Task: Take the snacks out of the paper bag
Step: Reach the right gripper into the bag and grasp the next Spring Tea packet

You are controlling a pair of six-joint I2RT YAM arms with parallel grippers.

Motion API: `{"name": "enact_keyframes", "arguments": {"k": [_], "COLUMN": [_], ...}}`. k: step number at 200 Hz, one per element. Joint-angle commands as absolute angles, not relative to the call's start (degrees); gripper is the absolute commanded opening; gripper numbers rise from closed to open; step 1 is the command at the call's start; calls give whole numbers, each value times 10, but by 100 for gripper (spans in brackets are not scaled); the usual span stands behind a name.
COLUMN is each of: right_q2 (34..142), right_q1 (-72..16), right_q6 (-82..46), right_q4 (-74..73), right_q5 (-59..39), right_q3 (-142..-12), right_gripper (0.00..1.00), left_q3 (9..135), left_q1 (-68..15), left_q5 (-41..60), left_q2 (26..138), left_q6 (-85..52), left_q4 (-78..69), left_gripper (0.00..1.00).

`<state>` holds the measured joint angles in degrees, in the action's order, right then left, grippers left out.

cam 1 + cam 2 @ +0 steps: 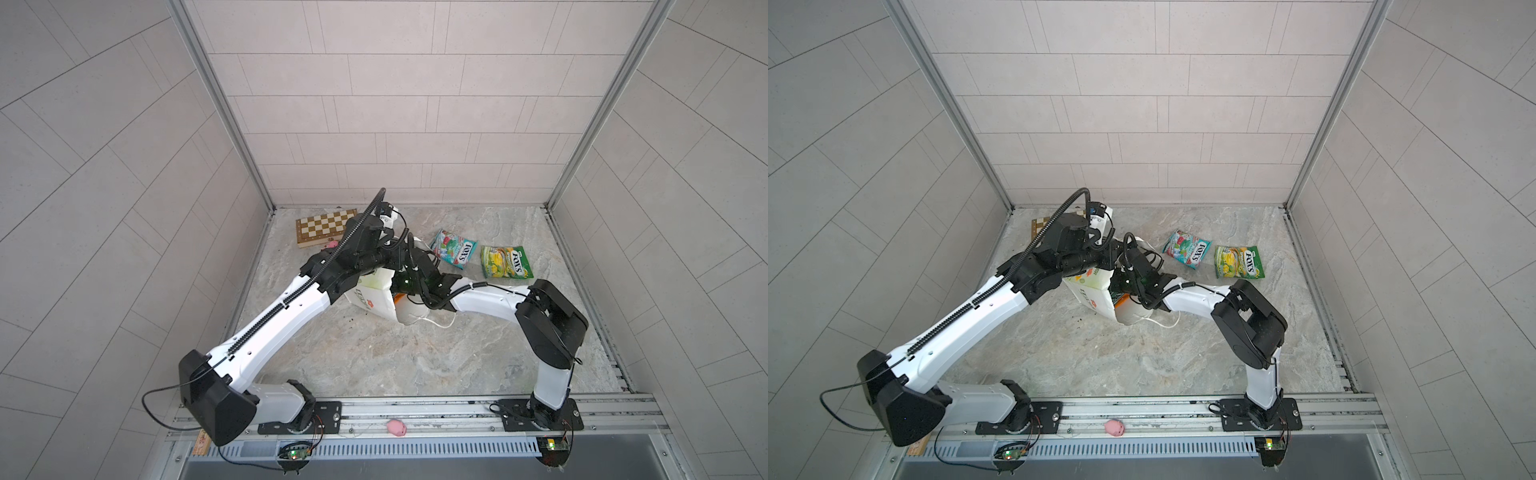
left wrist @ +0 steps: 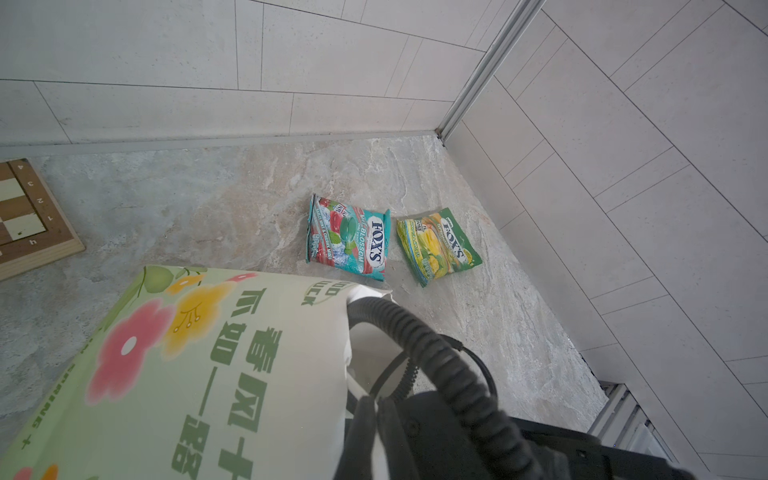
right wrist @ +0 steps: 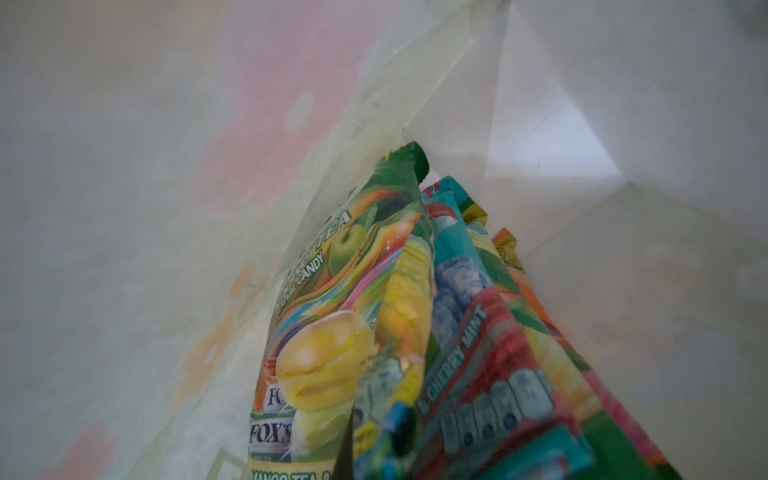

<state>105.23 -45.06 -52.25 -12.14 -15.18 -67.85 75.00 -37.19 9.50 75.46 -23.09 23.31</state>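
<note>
The white paper bag (image 1: 376, 299) (image 1: 1092, 291) lies tilted at the table's middle, mouth toward the right arm. My left gripper (image 2: 376, 419) is shut on the bag's (image 2: 208, 374) rim by its mouth. My right gripper (image 3: 399, 440) reaches inside the bag (image 3: 623, 291) and is shut on the edge of a yellow-green snack (image 3: 407, 299). Beside it stand another yellow-green packet (image 3: 332, 332), a teal-and-red one (image 3: 478, 353) and an orange one (image 3: 505, 241). Two snacks lie on the table to the right: one teal-and-red (image 1: 454, 248) (image 2: 349, 237), one yellow-green (image 1: 506, 261) (image 2: 436, 245).
A chessboard (image 1: 322, 226) (image 2: 25, 216) lies at the back left behind the left arm. A pink toy pig (image 1: 395, 428) sits on the front rail. The bag's white cord handle (image 1: 440, 322) trails on the table under the right forearm. Walls close three sides.
</note>
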Motion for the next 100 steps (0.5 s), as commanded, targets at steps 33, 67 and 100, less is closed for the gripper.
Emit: {"name": "enact_keyframes", "arguments": {"k": [33,67,100], "right_q2": [969,925,878], "right_q1": [-449,-446,-442], "right_q6": [-434,-396,-345], "right_q4": [-53,-16,18], "right_q5": [-165,-169,-170], "right_q3": [-656,-641,-630], "right_gripper": [0,0,0], "left_q3": [740,732,732], "left_q1": [-379,-379,-379], "left_q5": [77,68,68], "left_q2": [736,732,733], "left_q6": [-225,-225,-226], "left_q4": [228,224,223], "left_gripper": [0,0,0]}}
